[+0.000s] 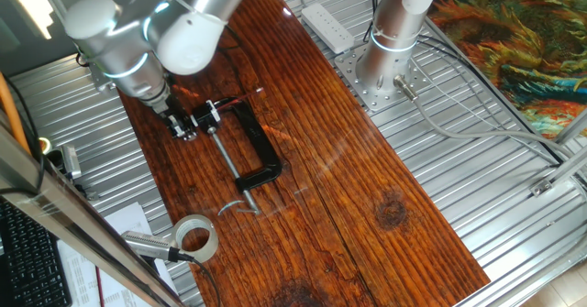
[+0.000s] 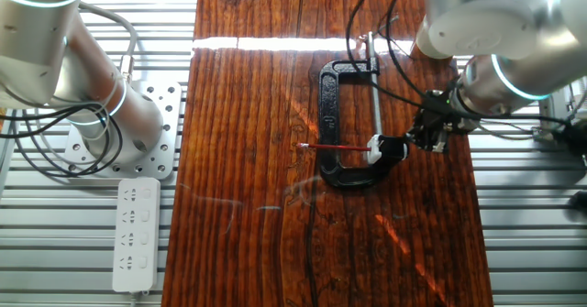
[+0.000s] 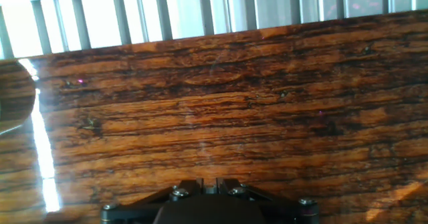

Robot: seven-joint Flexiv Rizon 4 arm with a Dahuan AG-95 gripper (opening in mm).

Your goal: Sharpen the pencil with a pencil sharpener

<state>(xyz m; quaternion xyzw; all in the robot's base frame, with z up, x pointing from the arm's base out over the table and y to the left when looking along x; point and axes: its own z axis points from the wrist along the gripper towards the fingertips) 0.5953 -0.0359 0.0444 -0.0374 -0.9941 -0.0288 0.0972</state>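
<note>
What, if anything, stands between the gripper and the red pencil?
The black block with white ends does. The gripper sits at one end of the pencil, by the white piece there. The pencil lies across the black clamp, whose jaw the gripper is beside.

Bright, even light, strong white glare band across the glossy wooden table at its far end, hand view soft, washed out along the top

Glossy, dark-grained wooden tabletop lay beneath the gripper; beside it, a matt black clamp with a smooth grey metal screw rod; ribbed metal flooring surrounded them.
</note>
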